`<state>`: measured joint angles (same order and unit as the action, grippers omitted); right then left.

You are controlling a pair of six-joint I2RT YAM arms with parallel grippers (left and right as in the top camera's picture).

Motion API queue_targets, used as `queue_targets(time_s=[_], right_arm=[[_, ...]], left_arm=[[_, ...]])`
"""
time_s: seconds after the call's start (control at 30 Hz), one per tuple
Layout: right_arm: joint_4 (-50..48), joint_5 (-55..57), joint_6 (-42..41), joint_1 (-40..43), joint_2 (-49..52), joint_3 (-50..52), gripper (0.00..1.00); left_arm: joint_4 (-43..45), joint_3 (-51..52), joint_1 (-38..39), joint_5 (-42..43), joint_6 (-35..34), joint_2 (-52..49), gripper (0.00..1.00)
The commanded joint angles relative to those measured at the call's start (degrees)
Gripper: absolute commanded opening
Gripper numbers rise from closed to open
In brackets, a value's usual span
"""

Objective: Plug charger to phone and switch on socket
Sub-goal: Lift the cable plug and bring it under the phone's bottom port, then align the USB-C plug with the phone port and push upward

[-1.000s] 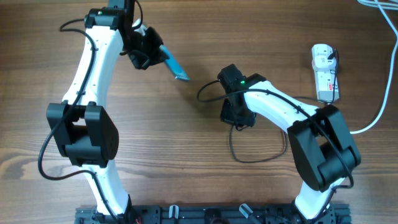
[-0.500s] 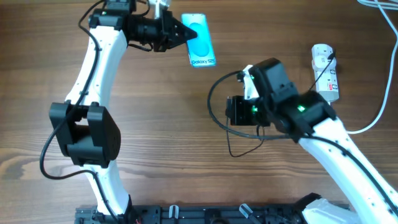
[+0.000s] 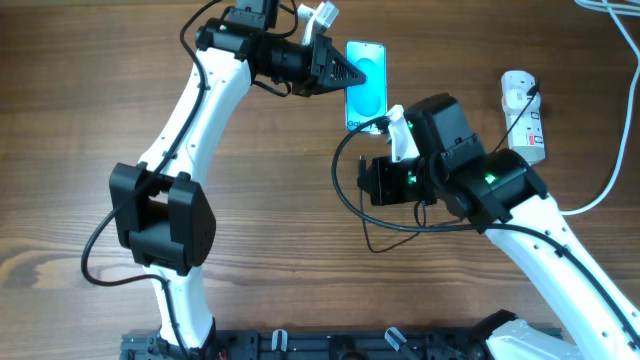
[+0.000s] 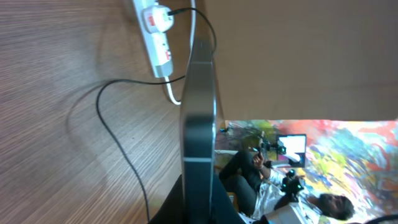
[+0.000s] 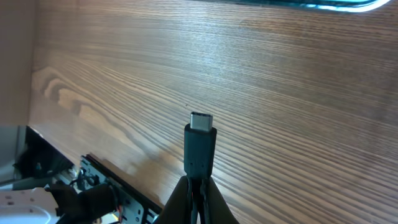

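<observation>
My left gripper [image 3: 335, 72] is shut on the phone [image 3: 366, 82] and holds it above the table, cyan screen up. In the left wrist view the phone [image 4: 199, 112] shows edge-on between the fingers [image 4: 198, 193]. My right gripper [image 3: 380, 185] is shut on the charger's black plug [image 5: 200, 146], whose metal tip points away from the fingers [image 5: 200, 183], apart from the phone. In the overhead view the phone's lower edge sits just above the right wrist. The thin black cable [image 3: 400, 228] loops above the table. The white socket [image 3: 522, 115] lies at the far right.
The socket [image 4: 158, 37] has a white-and-red plug in it with the black cable [image 4: 118, 143] running from it. Its thick white cord [image 3: 610, 180] curves along the right edge. The black base rail [image 3: 330, 345] runs along the table's front.
My left arm has carried the phone to the right, from the back left to just above the right wrist. The right arm has lifted and turned and is still moving slowly.
</observation>
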<state>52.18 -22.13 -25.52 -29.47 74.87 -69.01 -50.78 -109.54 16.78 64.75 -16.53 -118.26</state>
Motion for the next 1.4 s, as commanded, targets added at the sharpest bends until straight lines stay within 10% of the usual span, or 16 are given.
queue_targets(time_s=[0.0, 1.37], right_arm=[[0.35, 5.14, -0.52, -0.17, -0.31, -0.9, 0.04], [-3.08, 8.35, -0.85, -0.17, 1.05, -0.9, 0.05]], left_arm=[[-0.26, -1.16, 0.02, -0.72, 1.4, 1.81, 0.04], [-0.92, -1.16, 1.51, 3.82, 5.77, 1.81, 0.04]])
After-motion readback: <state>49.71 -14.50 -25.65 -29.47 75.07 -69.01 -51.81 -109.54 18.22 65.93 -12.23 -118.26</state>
